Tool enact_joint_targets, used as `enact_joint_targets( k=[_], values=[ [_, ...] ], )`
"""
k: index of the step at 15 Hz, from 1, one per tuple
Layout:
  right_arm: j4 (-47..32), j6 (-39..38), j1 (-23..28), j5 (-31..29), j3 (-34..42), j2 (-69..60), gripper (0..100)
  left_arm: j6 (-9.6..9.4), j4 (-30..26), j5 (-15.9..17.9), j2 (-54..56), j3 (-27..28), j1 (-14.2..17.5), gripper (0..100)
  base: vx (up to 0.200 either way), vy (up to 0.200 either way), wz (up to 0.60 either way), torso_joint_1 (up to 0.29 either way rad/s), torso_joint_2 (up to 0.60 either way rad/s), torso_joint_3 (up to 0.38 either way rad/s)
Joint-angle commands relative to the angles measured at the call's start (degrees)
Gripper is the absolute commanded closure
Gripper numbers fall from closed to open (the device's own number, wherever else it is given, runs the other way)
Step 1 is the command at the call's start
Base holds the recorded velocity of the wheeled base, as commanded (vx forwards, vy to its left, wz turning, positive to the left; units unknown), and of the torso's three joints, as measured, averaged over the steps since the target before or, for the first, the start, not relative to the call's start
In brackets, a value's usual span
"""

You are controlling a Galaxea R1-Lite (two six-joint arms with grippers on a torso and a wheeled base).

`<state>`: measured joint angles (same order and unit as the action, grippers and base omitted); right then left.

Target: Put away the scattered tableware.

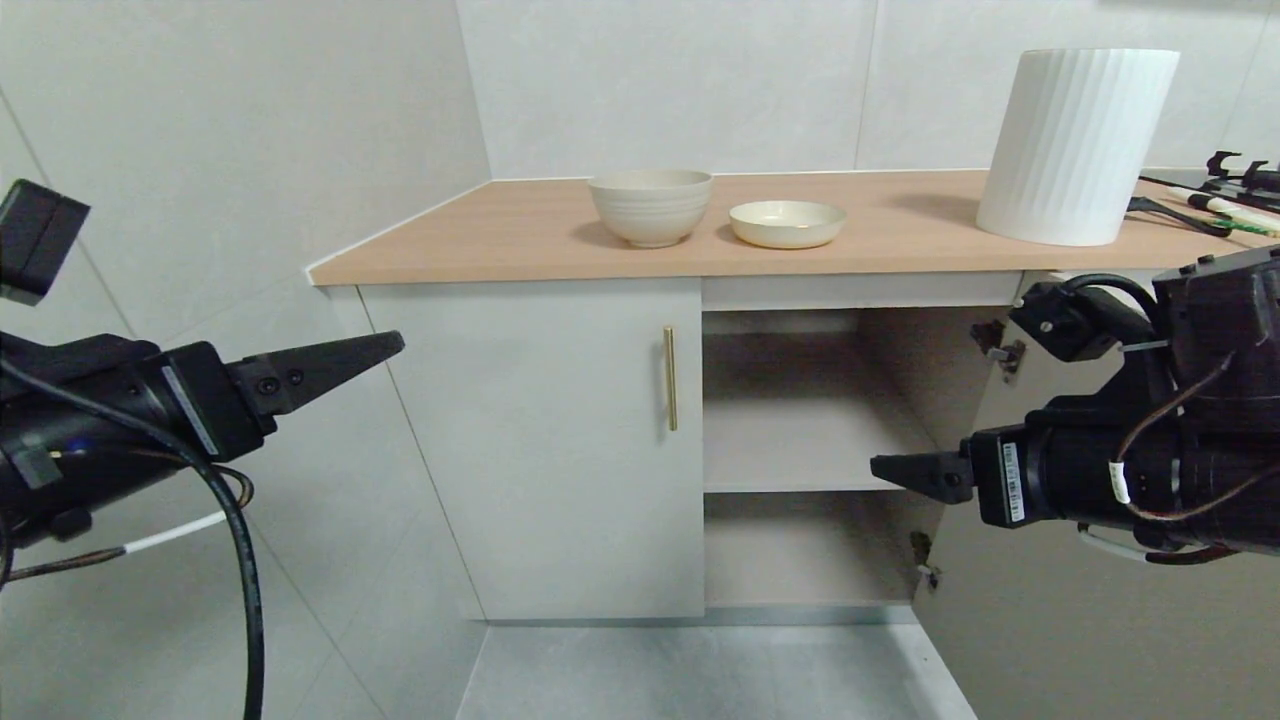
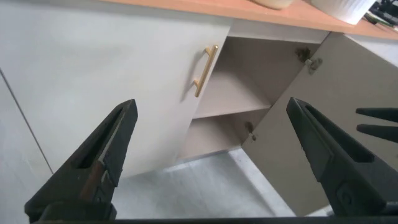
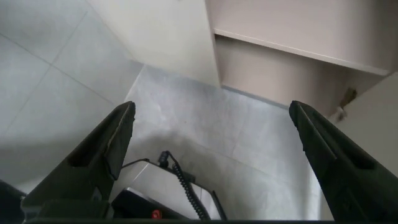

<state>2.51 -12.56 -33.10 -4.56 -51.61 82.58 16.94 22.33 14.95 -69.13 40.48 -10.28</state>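
Note:
A beige ribbed bowl (image 1: 650, 205) and a shallow cream dish (image 1: 787, 222) stand side by side on the wooden countertop (image 1: 520, 235). Below them the cabinet's right half is open, showing a bare shelf (image 1: 800, 450). My left gripper (image 1: 390, 345) hovers left of the cabinet below counter height, and its fingers (image 2: 93, 168) are spread wide with nothing between them. My right gripper (image 1: 885, 466) hangs in front of the open compartment at shelf height. It is open too, with its fingers (image 3: 99, 155) far apart above the floor.
The left cabinet door (image 1: 560, 440) is shut and carries a gold handle (image 1: 670, 378). The right door (image 1: 1040, 620) swings out behind my right arm. A tall white ribbed cylinder (image 1: 1075, 145) and some utensils (image 1: 1215, 205) sit at the counter's right. A tiled wall runs along the left.

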Motion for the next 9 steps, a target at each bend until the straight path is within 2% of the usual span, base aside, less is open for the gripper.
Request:
enact_joint_targets(
  k=[1, 7, 9],
  values=[
    [0.04, -0.01, 0.31, -0.01, 0.02, -0.58, 0, 0.02, -0.01, 0.0, -0.04, 0.12, 0.08, 0, 0.0, 0.0, 0.0, 0.0, 0.0, 0.0],
    [0.13, -0.01, 0.23, -0.1, 0.11, -1.28, 0, 0.02, -0.1, 0.0, -0.65, 0.03, 0.08, 0, 0.0, 0.0, 0.0, 0.0, 0.0, 0.0],
    [0.13, -0.01, 0.23, -0.1, 0.11, -1.54, 0, 0.02, -0.18, 0.0, -0.74, -0.06, 0.08, 0, 0.2, 0.0, 0.0, 0.002, 0.0, 0.002]
  ],
)
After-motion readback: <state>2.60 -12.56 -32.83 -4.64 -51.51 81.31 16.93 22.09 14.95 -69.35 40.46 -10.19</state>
